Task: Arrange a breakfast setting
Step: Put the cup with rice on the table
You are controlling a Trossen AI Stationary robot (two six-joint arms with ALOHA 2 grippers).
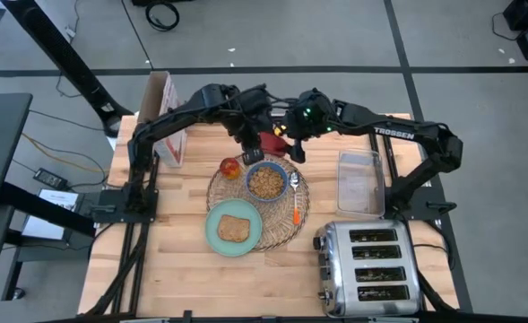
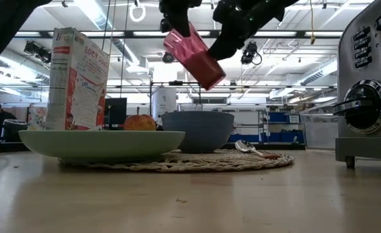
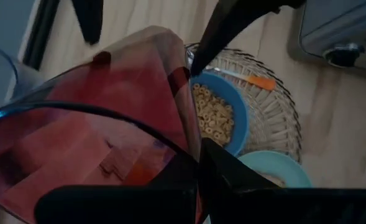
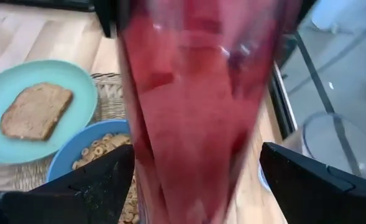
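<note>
left hand (image 1: 250, 144) clamped on red cup, tilted above small blue bowl (image 1: 266, 180); right hand (image 1: 292, 144) apart beside cup.

Both arms are raised and bent toward the upper centre of the high view (nearly meeting); the left end effector (image 1: 250, 144) is clamped shut, the right end effector (image 1: 286, 139) spread wide.

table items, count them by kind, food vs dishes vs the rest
food: 4 – toast, apple, cereal, cereal box
dishes: 5 – plate, bowl, spoon, red cup, glass
rest: 3 – placemat, toaster, tub
total: 12
</note>
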